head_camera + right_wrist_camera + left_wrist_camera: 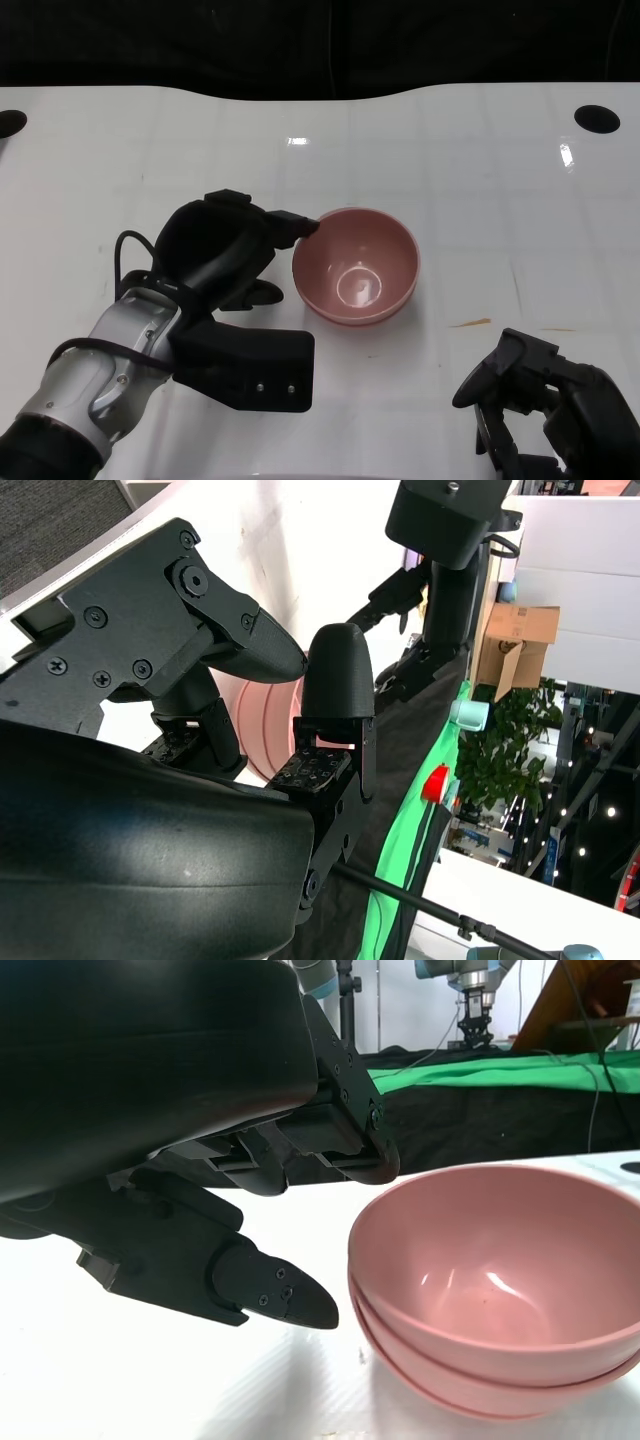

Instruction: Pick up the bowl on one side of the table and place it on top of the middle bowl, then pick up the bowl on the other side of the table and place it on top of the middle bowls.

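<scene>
A stack of pink bowls (355,265) sits in the middle of the white table (480,180). In the left wrist view the stacked bowls (500,1280) show nested rims, one inside the other. My left hand (225,255) is just left of the stack, fingers spread, with one fingertip close by the top rim. It holds nothing, and in its own view the left hand (230,1210) has an empty gap between upper fingers and thumb. My right hand (545,400) lies at the lower right, away from the bowls and empty. A strip of pink bowl (270,720) shows behind the right hand's fingers (335,670).
Two dark round holes (597,118) (8,122) mark the table's far corners. A small brown smear (470,322) lies right of the stack. Black cloth (320,40) runs along the far edge, with green cloth (500,1070) behind it.
</scene>
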